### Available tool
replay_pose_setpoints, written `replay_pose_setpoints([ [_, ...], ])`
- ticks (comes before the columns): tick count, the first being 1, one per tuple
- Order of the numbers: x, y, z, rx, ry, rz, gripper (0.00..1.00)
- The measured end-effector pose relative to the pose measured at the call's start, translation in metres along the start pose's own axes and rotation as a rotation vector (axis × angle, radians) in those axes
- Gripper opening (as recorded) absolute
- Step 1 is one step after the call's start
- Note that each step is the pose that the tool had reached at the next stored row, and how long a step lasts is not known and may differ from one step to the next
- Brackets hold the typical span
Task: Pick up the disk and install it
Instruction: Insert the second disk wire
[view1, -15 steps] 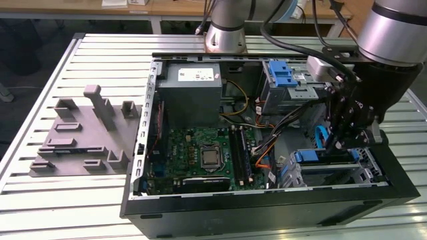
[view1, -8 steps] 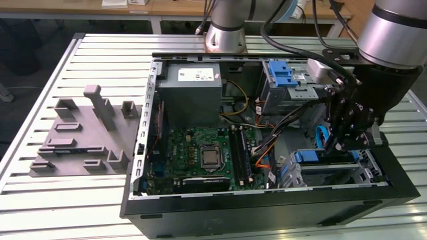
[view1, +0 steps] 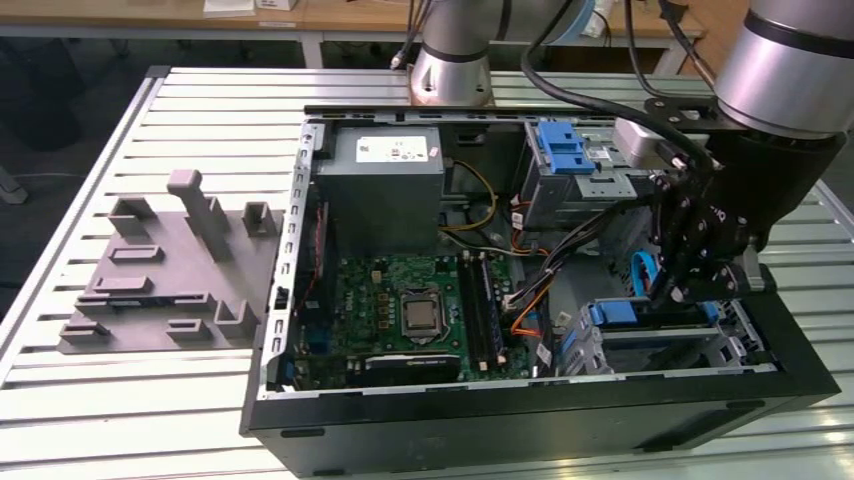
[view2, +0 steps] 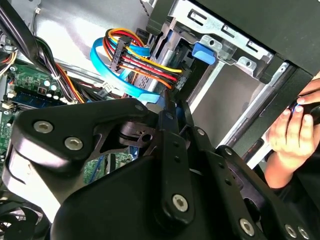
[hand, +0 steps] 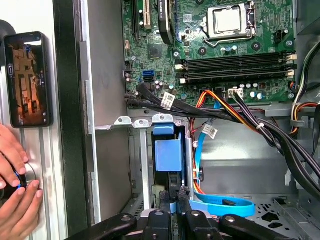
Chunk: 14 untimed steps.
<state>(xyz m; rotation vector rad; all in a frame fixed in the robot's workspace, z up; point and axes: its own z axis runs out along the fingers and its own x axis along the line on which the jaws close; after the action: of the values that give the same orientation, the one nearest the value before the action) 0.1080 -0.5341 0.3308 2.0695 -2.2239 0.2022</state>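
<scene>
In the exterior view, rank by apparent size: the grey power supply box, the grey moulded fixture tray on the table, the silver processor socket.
1. Grey moulded fixture tray: clearly largest.
2. Grey power supply box.
3. Silver processor socket: clearly smallest.

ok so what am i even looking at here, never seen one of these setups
A robot arm is working inside an open computer case that lies on a slatted metal table. The exterior view comes from a camera off the arm; both wrist views ride on the arm and look down past its black tool. The tool sits low by the drive bay with the blue latch. You can see the green motherboard and a grey block beside the case. A person's hand rests near a phone.
</scene>
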Motion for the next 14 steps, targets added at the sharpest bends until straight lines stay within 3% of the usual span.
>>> replay_pose_setpoints([
  [7, 0.0006, -0.0001, -0.0038, -0.0004, -0.0024, 0.000, 0.38],
  [8, 0.0009, -0.0002, -0.0055, -0.0005, -0.0027, 0.000, 0.44],
  [14, 0.0027, -0.0005, -0.0163, -0.0019, -0.0026, 0.000, 0.44],
])
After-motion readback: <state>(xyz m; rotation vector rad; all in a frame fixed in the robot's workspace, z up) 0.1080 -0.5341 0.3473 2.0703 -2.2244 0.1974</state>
